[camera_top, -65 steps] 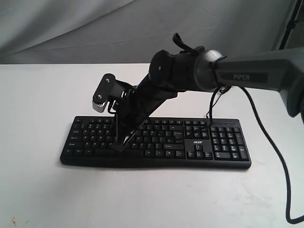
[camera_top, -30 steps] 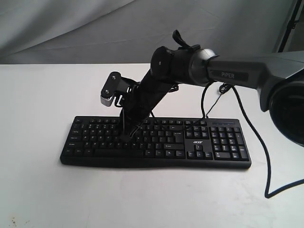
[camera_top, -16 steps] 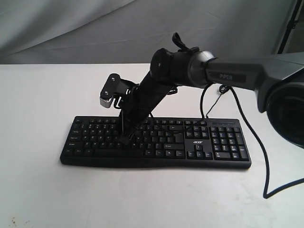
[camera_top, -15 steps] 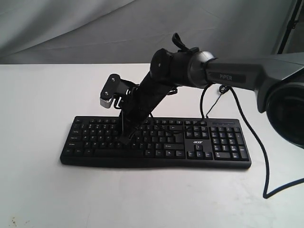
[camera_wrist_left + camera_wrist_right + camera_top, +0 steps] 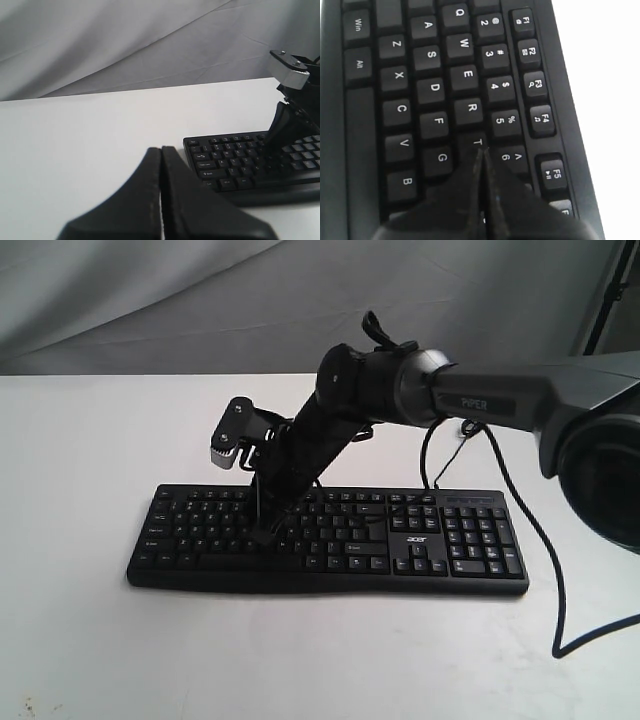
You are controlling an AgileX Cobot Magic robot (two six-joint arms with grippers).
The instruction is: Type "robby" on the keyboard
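Over the last couple of seconds, swung the long dark grey jointed right arm [image 5: 480, 400], reaching in from 3 o'clock, into a steeper stance over the wide flat black keyboard with white legends [image 5: 420, 540]. Carried the slim black right tool [image 5: 262, 533] off a nearer row, toward 12 o'clock and a touch toward 3. In the last half second, hardly stirred.

Clenched tight on nothing, serving as one poking tip. In the right wrist view, sits over the square black T key [image 5: 477, 141], with the black R key [image 5: 470, 109] as next cap along the same row. Cannot tell whether touching or just above. Reads as lining up the last letter, so probably most of the word typed already. Calls for a one-key sidestep before pressing; otherwise risks a "t".

Around that, largest first:
- Hung across 12 o'clock, a creased grey cloth backdrop [image 5: 150, 300].
- Spread below it, a plain white desk [image 5: 80, 440], bearing the keyboard just toward 6 o'clock of centre, long edge running 9 to 3.
- Drooping toward 4 o'clock, a thicker black cable [image 5: 548, 570], clear of the keys.
- Looped at the keyboard's far edge near 1 o'clock, a thin black cable [image 5: 435, 455].
- Parked well off the keyboard's 9 o'clock end, the black left tool [image 5: 161, 150], clenched and empty.
- Jutting from the right wrist, a silver-faced wrist camera [image 5: 225, 445].

Nothing lying on the keys; only the arm itself hiding the middle rows from outside.
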